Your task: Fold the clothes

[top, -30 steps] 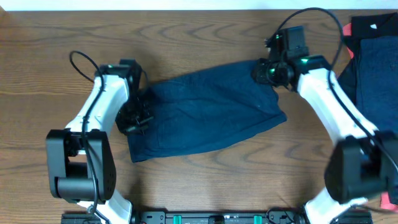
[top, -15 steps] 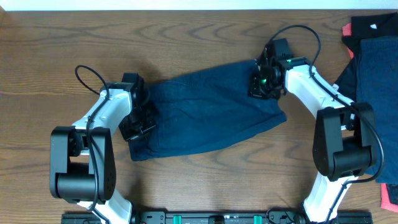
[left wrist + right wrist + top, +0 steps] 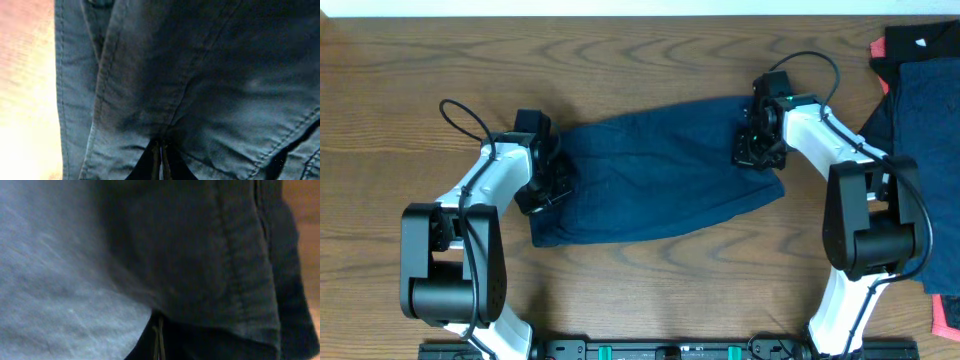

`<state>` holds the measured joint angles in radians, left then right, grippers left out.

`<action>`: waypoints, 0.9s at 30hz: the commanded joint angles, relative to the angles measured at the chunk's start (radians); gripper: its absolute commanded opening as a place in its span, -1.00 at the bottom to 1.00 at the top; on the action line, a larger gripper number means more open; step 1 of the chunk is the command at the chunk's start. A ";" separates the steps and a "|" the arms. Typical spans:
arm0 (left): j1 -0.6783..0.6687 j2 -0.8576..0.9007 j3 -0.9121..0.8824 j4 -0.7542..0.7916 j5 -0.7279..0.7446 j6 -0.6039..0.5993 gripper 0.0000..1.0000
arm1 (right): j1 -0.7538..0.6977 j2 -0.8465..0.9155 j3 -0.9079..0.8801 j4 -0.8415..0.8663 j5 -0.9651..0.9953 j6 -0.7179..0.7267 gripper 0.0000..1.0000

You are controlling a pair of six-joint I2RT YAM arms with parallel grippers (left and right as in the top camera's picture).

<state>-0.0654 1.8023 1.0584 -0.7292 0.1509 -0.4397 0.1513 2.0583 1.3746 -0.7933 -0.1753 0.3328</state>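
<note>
So the pants are lying stretched across the middle of the table, with the left gripper at one end and the right gripper at the other. Both wrist views show the fingers pinched tight on cloth near a seam. My take: hold both pinches firm, stay low, straighten the pants on the table without letting the fabric sag or twist, and line up the edges before letting go. Count: two grippers, one pair of pants in hand. Over at the right edge there's one more navy piece, one black piece with one white tag, plus red scraps I can't identify.
</note>
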 commanded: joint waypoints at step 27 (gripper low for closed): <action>0.003 -0.053 0.115 -0.026 0.000 0.241 -0.88 | -0.031 -0.348 -0.118 -0.219 0.208 0.173 -0.73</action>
<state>-0.0654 1.7985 1.1355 -0.7124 0.1509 -0.2157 0.1120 1.8038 1.2488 -1.0100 0.0746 0.5594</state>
